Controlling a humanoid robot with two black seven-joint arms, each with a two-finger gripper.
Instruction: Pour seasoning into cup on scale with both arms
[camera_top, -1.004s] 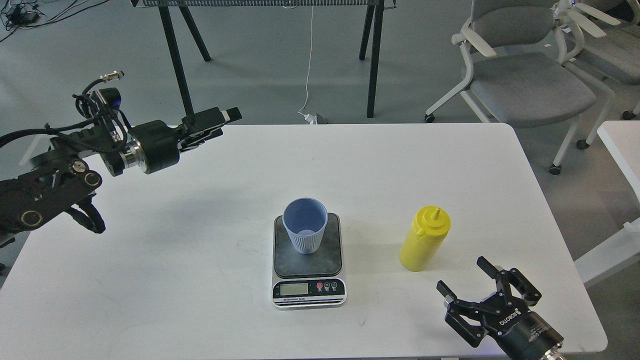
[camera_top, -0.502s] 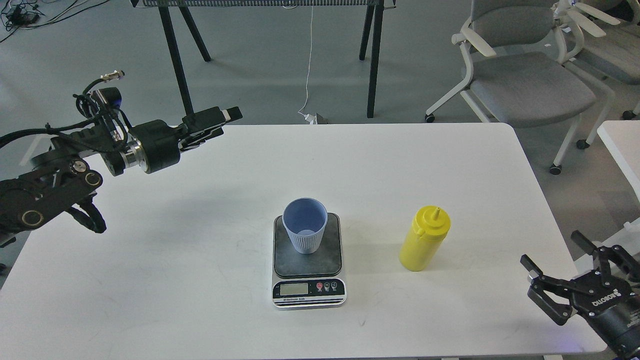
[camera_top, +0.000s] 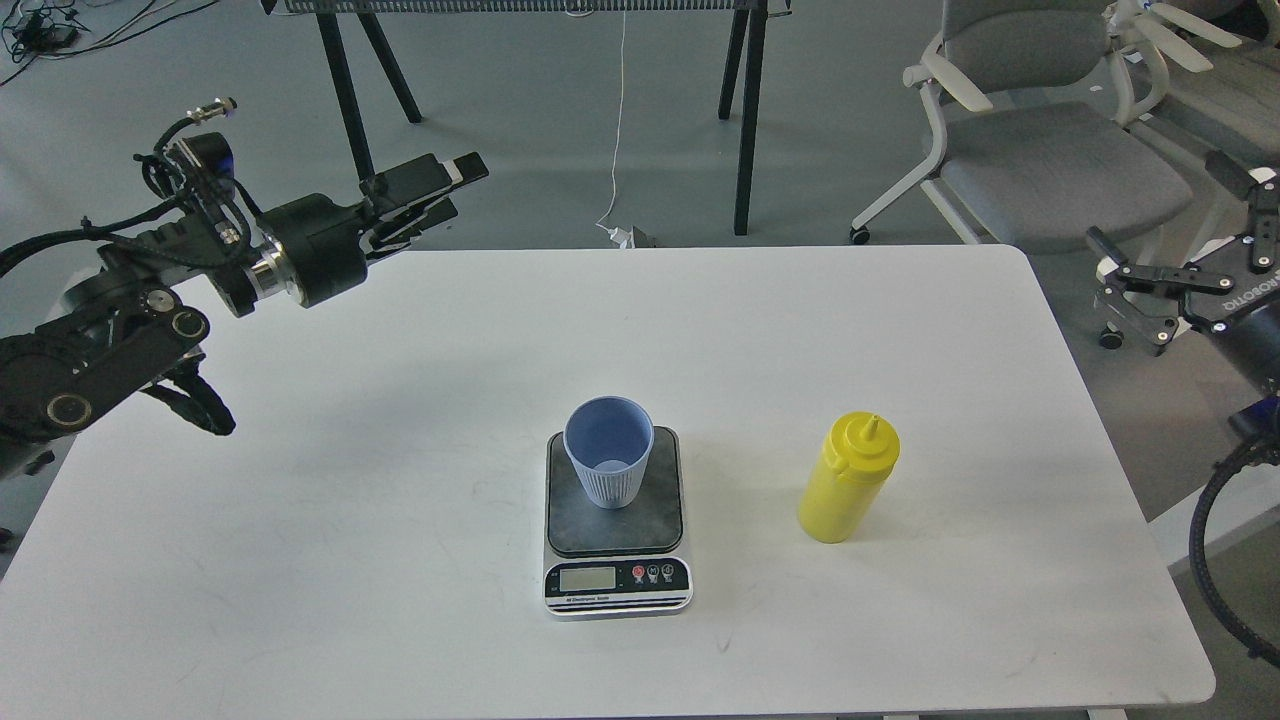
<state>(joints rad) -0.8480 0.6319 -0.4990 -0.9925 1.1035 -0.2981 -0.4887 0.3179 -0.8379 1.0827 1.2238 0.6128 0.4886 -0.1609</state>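
The light-blue ribbed cup (camera_top: 608, 465) stands upright on the dark plate of the scale (camera_top: 615, 527) at the table's middle front. The yellow squeeze bottle of seasoning (camera_top: 848, 480) stands upright on the table to the right of the scale, untouched. My left gripper (camera_top: 445, 188) hovers over the table's back left edge, far from the cup; it is seen side-on, its fingers one above the other with a gap between them. My right gripper (camera_top: 1157, 202) is open and empty, raised beyond the table's right edge, well away from the bottle.
The white table (camera_top: 350, 520) carries only the scale, cup and bottle. Grey office chairs (camera_top: 1050, 150) stand behind my right gripper. Black stand legs (camera_top: 745, 110) rise behind the table. A second white tabletop (camera_top: 1180, 520) shows at the right.
My right gripper has swung from the table's front right corner up and out past the right edge, staying open. My left gripper has risen a little. Cup, scale and bottle have not moved.
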